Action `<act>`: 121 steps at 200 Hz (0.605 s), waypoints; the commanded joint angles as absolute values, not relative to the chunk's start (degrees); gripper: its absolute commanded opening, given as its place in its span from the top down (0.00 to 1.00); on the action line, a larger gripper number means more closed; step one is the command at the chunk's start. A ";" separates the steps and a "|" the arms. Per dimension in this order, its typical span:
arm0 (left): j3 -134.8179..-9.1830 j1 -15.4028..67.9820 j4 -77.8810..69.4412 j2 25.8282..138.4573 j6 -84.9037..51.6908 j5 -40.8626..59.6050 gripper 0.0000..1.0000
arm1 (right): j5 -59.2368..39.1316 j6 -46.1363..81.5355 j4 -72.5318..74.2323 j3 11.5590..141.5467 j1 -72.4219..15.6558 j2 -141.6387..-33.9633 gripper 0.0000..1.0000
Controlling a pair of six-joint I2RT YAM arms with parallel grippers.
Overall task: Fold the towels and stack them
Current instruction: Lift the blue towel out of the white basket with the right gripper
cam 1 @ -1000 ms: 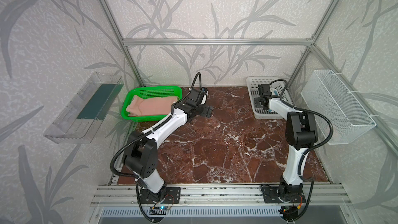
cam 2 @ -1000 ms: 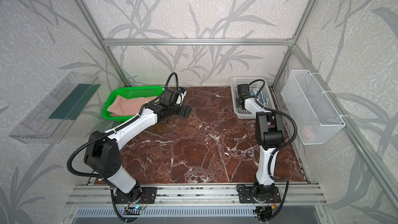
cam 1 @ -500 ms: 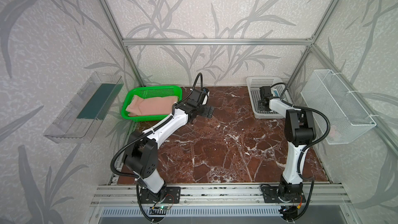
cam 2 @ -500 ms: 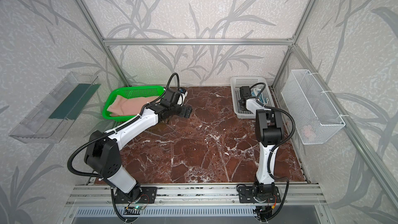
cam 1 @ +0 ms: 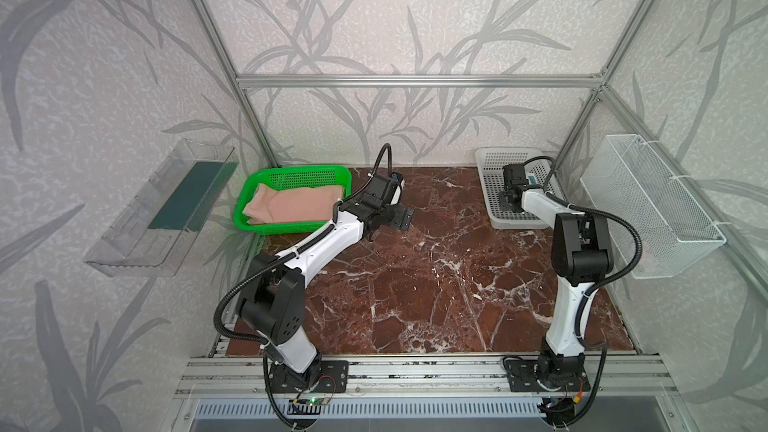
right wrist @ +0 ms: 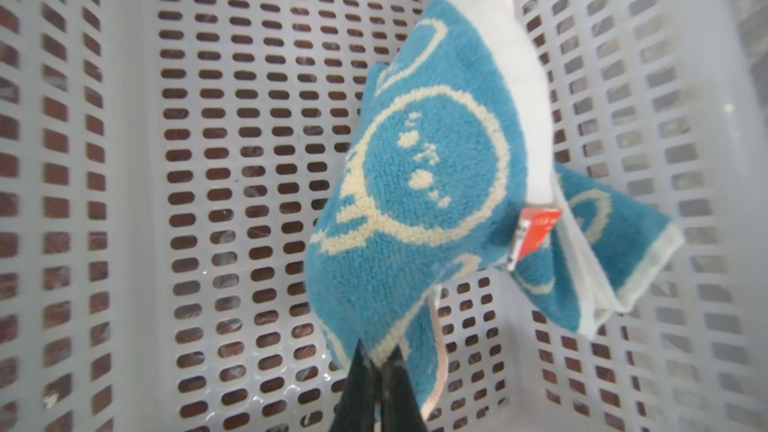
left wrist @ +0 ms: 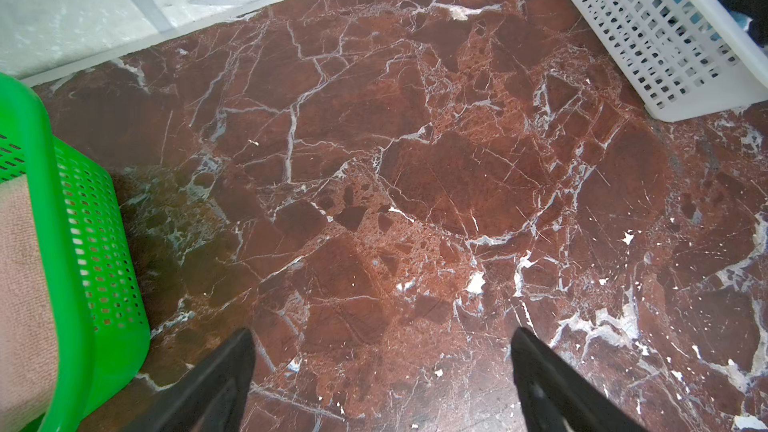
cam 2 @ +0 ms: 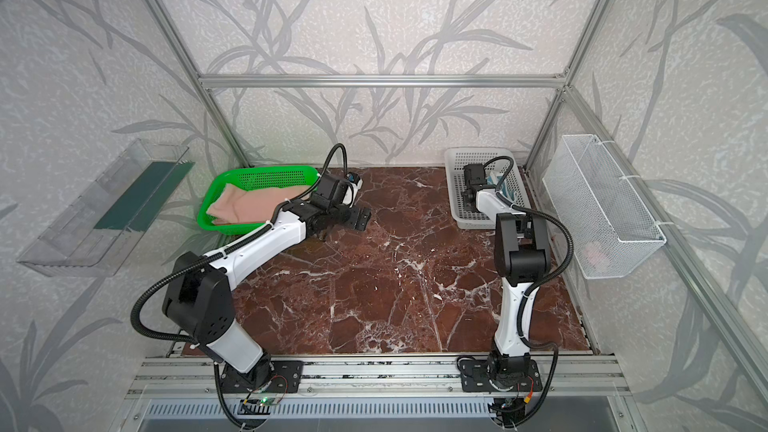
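A teal towel [right wrist: 432, 184] with cream cartoon faces and a red tag lies crumpled in the white basket [right wrist: 249, 160]. My right gripper [right wrist: 380, 361] is shut on the teal towel's near edge, which bulges up between the fingertips. In both top views the right gripper [cam 1: 508, 201] [cam 2: 469, 201] reaches down into that basket. A pink towel [cam 1: 291, 205] [cam 2: 249, 205] [left wrist: 20, 284] lies folded in the green basket [cam 1: 299, 174] [left wrist: 83, 243]. My left gripper [left wrist: 382, 367] [cam 1: 405, 218] hangs open over bare marble just right of the green basket, holding nothing.
The white basket [cam 1: 484, 184] [left wrist: 665, 35] stands at the back right, the green one at the back left. A white wire basket [cam 1: 652, 205] hangs on the right wall, a clear shelf [cam 1: 162, 205] on the left wall. Marble tabletop [cam 1: 415, 284] spreads between the arms.
My right gripper has gone from open to shut, pinching the teal towel's edge in the white basket. The left arm has stayed still and open.
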State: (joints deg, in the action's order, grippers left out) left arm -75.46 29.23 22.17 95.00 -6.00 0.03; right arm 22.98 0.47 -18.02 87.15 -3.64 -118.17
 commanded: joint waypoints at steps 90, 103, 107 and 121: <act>-70.02 29.47 19.15 91.52 -4.67 -1.66 0.04 | 19.89 -13.96 -7.95 81.34 -12.99 -91.32 1.00; -69.23 29.46 18.83 90.91 -4.29 -1.84 0.04 | 19.68 -16.11 -8.11 81.65 -16.73 -88.77 1.00; -68.97 29.44 18.68 90.68 -4.31 -1.92 0.04 | 19.77 -16.62 -8.01 81.61 -17.92 -88.00 1.00; -67.76 29.52 18.25 89.65 -3.91 -2.49 0.04 | 18.80 -17.24 -8.17 81.65 -21.95 -85.40 1.00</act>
State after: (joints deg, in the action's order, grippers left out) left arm -69.49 29.26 19.79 93.19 -5.13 -1.15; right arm 20.47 -12.73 -10.31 81.78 -16.40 -90.30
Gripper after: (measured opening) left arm 0.961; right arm 0.049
